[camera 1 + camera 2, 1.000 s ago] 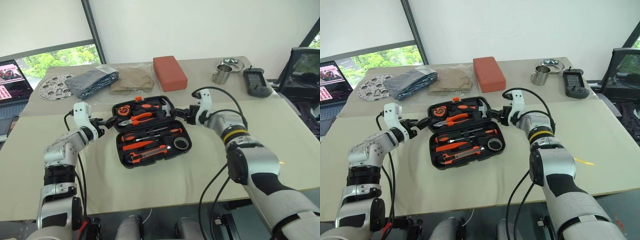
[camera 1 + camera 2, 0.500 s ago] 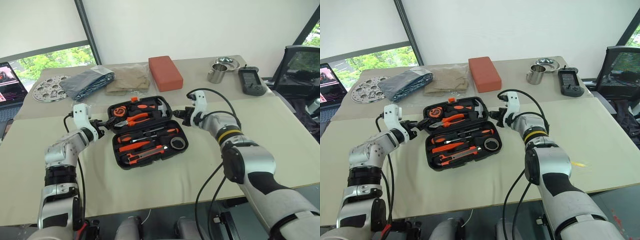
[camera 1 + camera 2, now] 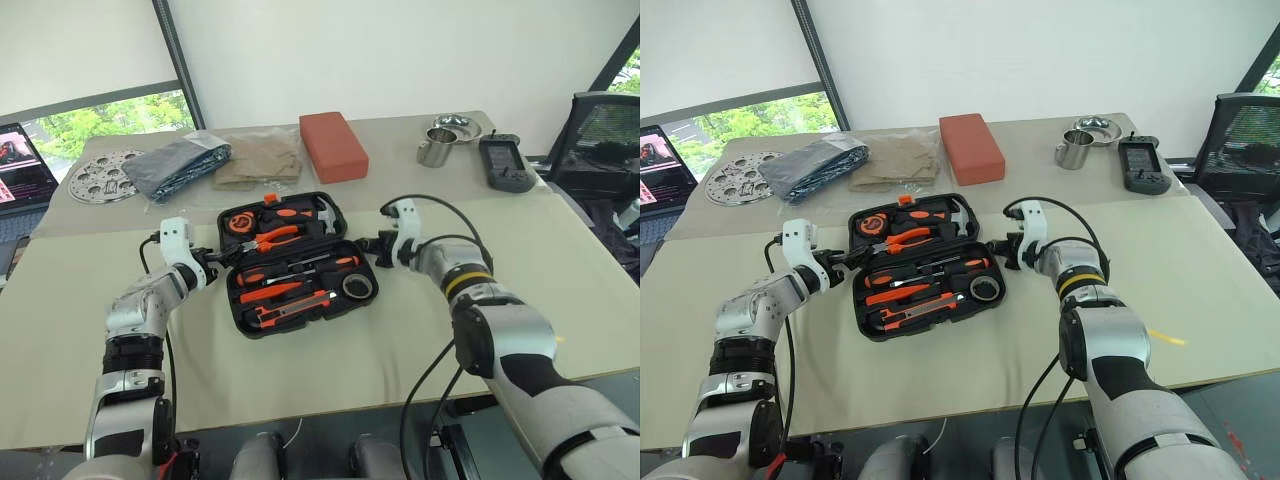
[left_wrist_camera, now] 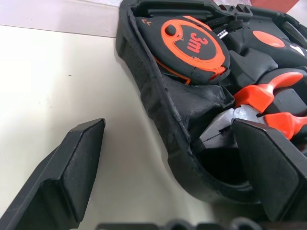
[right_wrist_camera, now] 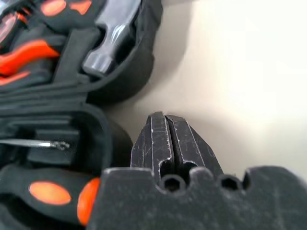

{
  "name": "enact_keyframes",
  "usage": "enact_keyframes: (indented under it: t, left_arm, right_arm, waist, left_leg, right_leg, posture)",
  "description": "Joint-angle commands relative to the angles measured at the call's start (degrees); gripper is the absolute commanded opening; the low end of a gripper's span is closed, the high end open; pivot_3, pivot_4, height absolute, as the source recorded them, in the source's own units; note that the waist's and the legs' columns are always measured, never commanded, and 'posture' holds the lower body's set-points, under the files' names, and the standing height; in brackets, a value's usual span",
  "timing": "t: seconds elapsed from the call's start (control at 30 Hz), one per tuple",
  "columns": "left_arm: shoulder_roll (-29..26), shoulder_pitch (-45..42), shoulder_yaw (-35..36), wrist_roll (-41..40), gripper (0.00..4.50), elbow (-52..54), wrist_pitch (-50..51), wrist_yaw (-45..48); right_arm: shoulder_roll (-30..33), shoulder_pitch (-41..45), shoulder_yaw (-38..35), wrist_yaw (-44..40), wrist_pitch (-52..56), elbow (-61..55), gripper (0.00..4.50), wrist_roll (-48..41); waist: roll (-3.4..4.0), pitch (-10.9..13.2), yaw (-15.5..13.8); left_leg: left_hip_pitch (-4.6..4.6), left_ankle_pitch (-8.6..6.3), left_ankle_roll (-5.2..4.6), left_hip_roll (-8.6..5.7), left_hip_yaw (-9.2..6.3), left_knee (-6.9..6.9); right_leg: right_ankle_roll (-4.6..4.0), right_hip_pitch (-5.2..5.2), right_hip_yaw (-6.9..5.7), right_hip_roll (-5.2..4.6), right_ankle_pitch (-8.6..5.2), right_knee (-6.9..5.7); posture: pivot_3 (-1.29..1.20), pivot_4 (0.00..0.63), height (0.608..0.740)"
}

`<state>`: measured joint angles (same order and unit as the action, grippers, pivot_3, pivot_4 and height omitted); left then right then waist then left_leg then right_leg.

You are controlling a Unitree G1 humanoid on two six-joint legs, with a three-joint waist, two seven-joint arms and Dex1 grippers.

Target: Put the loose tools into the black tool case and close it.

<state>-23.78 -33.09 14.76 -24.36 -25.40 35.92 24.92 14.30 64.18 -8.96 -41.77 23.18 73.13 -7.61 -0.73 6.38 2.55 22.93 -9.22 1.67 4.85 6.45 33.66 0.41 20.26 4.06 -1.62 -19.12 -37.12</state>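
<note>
The black tool case [image 3: 298, 264] lies open mid-surface [image 3: 300, 370], tools seated inside. The left wrist view shows the released left pincer [image 4: 182, 158] straddling the case's rim by the tape measure [image 4: 192, 45]; the right wrist view shows the right pincer [image 5: 165, 139] clenched empty beside the hinge.

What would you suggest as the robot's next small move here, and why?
Probably close the left gripper on the far half's rim: its open fingers straddle the wall of the black tool case beside the tape measure. The tools look seated and the case lies open. The right gripper, shut beside the hinge, holds nothing, so the left could start folding.
</note>
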Motion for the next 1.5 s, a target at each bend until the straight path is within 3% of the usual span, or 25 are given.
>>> enact_keyframes:
  t: [0.03,0.27,0.43,0.6,0.73,0.97,1.27,1.5]
  left_arm:
    - [0.5,-1.71,-0.5,0.91,4.5,-1.37,-2.09,0.8]
    - [1.51,-2.71,-1.07,1.87,4.5,-3.05,-3.35,1.74]
    - [2.09,-3.14,-1.42,2.39,4.5,-3.7,-3.84,2.39]
    - [1.08,-3.55,0.24,2.78,4.5,-4.85,-6.45,2.08]
    - [-0.11,-4.18,2.16,1.15,4.5,-4.21,-6.04,2.81]
    - [-4.7,-6.54,4.61,-3.5,4.5,-6.56,2.54,8.87]
    - [-7.5,-17.09,1.76,-0.07,4.5,-25.09,2.84,14.83]
    - [-10.24,-24.47,1.47,2.35,4.5,-38.23,2.76,20.75]
  right_arm:
    - [-0.1,-0.39,1.3,-5.46,3.25,-2.61,0.09,-0.01]
    - [0.61,-3.24,5.18,-18.64,8.5,-9.46,0.09,-0.95]
    - [2.39,-6.3,7.03,-22.57,11.37,-14.94,0.09,-1.27]
    - [4.37,-7.61,5.87,-15.24,8.11,-16.24,0.09,0.09]
    - [5.92,-7.13,4.59,-14.48,8.71,-18.1,0.09,-1.37]
    - [7.81,-5.66,2.73,-12.77,8.75,-19.22,0.09,-2.93]
    - [7.3,-3.1,-1.22,-6.88,3.95,-14.13,0.09,-4.82]
    - [7.05,-2.44,-0.93,-7.28,3.22,-13.13,0.09,-4.66]
  waist:
    - [0.0,0.0,-0.1]
    - [0.0,0.0,-0.2]
    - [0.0,0.0,-0.2]
    - [0.0,0.0,-0.37]
    - [-0.01,0.01,-0.48]
    - [-0.01,0.01,-0.38]
    - [-0.02,0.02,-0.32]
    - [-0.01,0.02,-0.04]
  left_leg:
    - [0.0,0.0,0.0,-0.01,0.0,0.0]
    - [0.03,-0.04,-0.06,-0.02,-0.02,0.03]
    - [0.04,-0.06,-0.04,-0.01,-0.03,0.03]
    - [0.06,-0.08,-0.03,-0.02,-0.05,0.06]
    - [0.09,-0.1,-0.06,-0.02,-0.05,0.08]
    - [0.14,-0.11,-0.07,-0.01,-0.06,0.06]
    - [0.14,-0.11,-0.08,-0.03,-0.06,0.07]
    - [0.21,-0.09,-0.05,-0.02,-0.06,0.05]
  right_leg:
    - [0.0,0.0,0.0,0.0,0.0,0.0]
    - [0.0,0.0,-0.02,0.01,0.0,0.0]
    - [0.01,0.02,-0.02,0.03,0.0,0.0]
    - [0.01,0.0,-0.03,0.02,0.0,0.02]
    - [0.01,0.01,-0.02,0.01,0.0,0.02]
    - [0.01,0.06,-0.04,0.03,-0.01,0.02]
    - [0.02,0.06,-0.06,0.02,-0.01,0.05]
    - [0.02,0.15,-0.08,0.05,-0.01,0.03]
  posture:
    - [0.0,0.15,0.736]
    - [0.0,0.15,0.736]
    - [0.0,0.15,0.736]
    - [0.0,0.15,0.736]
    - [0.0,0.15,0.736]
    - [0.0,0.15,0.736]
    - [0.0,0.15,0.736]
    - [0.0,0.15,0.736]
